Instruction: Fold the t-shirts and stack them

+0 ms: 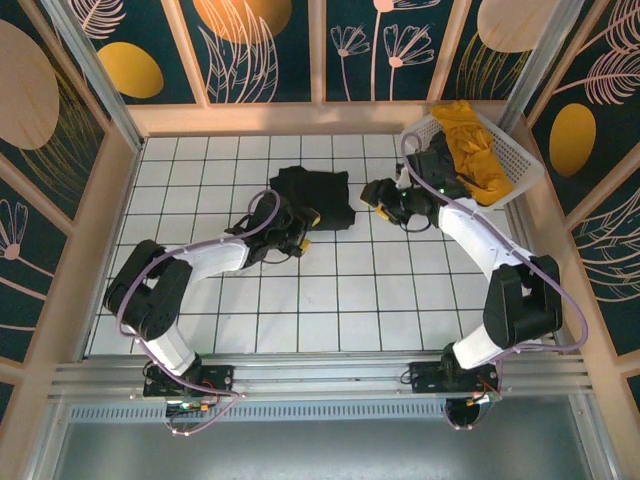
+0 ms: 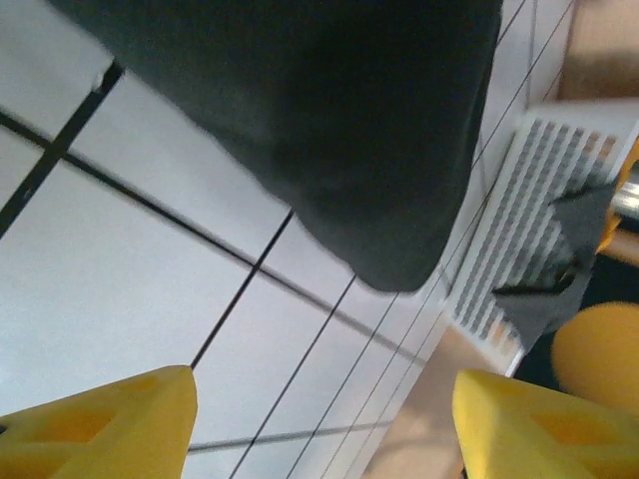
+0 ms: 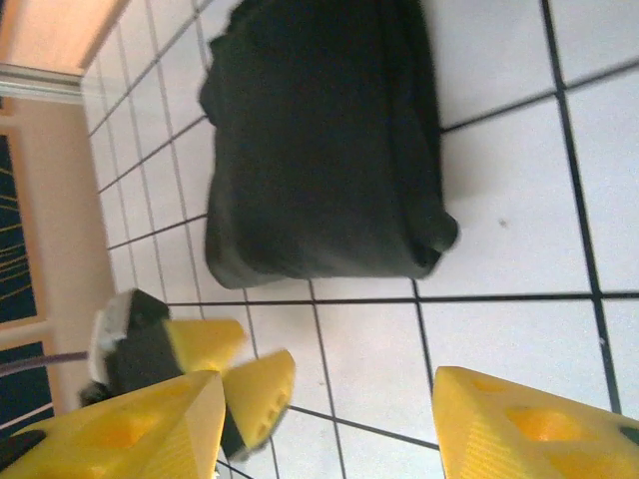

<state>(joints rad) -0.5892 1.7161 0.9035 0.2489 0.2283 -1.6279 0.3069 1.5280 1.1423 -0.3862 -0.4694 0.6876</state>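
top external: spread left hand (image 1: 307, 222), spread right hand (image 1: 375, 195) beside black t-shirt (image 1: 318, 193) edges on bare tiles (image 1: 340, 300)

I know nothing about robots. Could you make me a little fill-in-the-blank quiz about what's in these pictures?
The folded t-shirt on the tiled table is ___ in colour.
The mustard yellow t-shirt lies in the white ___.
The left gripper and the right gripper both stand ___, holding nothing.
Missing words: black; basket; open.
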